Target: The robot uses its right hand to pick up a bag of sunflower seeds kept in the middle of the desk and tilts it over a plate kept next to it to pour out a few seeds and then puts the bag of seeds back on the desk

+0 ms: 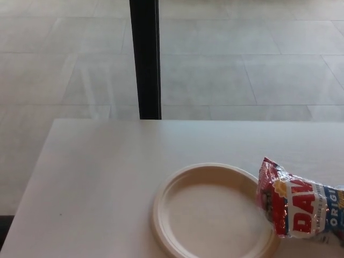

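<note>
neither hand shows in the head view, so i cannot tell whether the right one is released, clenched or grasping the bag. left one is absent too.

bag of sunflower seeds [298, 201] comes in from the right edge, the side the right hand would reach from. it lies roughly horizontal, crumpled red end pointing left and overlapping the right rim of the plate [212, 212]. the far end runs out of frame, so whatever supports it there is hidden. can't tell if the bag rests on the rim or hangs just above it.

judgement: that pose reads as the pour step, mouth aimed over the plate so seeds drop inside the rim and not on the desk. the mouth looks pinched and i see no seeds on the plate, so the pour is either just starting or nothing has come out yet. setting the bag back is not done.

plate is pale, shallow, empty, and its lower edge is cut by the frame. it sits just beside the bag's open end, which keeps the needed tilt small.

desk [107, 177] is plain white, matte, nothing else on it. beyond its far edge is a pale tiled floor [242, 64] with soft reflections, and a black vertical post [146, 59] stands behind the desk, well apart from the work area.
</note>
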`<state>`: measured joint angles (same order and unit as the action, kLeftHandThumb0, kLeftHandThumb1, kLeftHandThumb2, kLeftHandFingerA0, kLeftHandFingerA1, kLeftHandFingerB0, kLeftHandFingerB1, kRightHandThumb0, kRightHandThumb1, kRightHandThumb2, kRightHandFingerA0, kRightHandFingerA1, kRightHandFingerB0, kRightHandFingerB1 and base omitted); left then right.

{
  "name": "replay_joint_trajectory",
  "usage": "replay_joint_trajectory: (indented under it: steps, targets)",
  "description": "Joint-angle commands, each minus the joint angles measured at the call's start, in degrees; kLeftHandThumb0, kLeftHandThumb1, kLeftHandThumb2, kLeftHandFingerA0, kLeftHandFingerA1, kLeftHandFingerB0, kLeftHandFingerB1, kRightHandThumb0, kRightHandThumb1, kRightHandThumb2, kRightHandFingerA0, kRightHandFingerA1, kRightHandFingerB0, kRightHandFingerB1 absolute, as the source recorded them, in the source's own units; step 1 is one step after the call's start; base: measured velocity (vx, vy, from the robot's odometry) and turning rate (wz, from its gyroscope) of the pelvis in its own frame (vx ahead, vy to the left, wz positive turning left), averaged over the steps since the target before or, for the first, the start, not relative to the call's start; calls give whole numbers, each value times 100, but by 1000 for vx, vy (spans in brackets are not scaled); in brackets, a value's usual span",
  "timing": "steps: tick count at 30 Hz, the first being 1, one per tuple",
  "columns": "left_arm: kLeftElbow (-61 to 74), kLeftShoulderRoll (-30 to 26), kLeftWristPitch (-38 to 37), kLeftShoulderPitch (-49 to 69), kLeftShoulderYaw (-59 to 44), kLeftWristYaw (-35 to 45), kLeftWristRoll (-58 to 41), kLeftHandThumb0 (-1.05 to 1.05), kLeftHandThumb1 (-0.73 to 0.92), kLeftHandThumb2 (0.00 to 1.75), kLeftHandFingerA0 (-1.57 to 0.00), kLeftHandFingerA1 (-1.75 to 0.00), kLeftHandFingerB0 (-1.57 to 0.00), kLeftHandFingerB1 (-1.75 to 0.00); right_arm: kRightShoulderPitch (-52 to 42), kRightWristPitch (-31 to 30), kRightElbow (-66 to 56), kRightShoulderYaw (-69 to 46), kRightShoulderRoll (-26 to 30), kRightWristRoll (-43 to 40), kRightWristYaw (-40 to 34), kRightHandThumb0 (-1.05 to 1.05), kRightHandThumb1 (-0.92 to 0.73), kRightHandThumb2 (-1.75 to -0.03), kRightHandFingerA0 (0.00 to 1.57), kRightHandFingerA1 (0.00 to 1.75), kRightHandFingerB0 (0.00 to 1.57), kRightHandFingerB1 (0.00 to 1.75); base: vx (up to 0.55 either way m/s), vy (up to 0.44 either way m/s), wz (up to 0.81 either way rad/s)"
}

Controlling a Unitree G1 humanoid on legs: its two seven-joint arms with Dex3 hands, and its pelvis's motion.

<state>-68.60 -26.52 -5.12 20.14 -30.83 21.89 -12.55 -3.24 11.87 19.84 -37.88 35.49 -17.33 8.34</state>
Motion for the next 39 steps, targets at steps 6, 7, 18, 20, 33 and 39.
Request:
replay_joint_trajectory:
  steps: [6,7,18,20,33,39]
  targets:
    - [-91,-124,-145,35,-3,30,-75,-55,67,89,-25,-65,-14,-54,-49,436,-651,1787,708,1462,708,-100,-59,-95,0,0,0,1,0,0,0]
    - [-87,-132,-188,51,19,106,-69,-34,65,119,-21,-63,-14,-58,-85,506,-702,1966,748,1661,668,-99,-59,-95,0,0,0,0,0,0,0]
    - [-101,-105,-85,44,-78,124,-251,-51,68,85,-29,-69,-10,-53,243,605,-405,2920,863,2387,483,-98,-59,-99,0,6,0,0,0,0,0]
    - [-110,-118,-166,53,66,24,-90,-54,74,74,-25,-64,-13,-51,351,576,-247,3097,900,2571,431,-97,-59,-99,0,6,0,0,0,0,0]
    - [-137,-79,-127,0,62,-8,-230,-56,64,91,-24,-65,-14,-55,772,804,-14,3786,761,3004,413,-101,-61,-95,0,0,0,5,0,0,0]
    - [-180,-109,-151,-30,83,49,-197,-53,71,75,-23,-66,-11,-51,864,1298,561,4306,703,3509,220,-101,-62,-94,0,0,0,5,0,0,0]
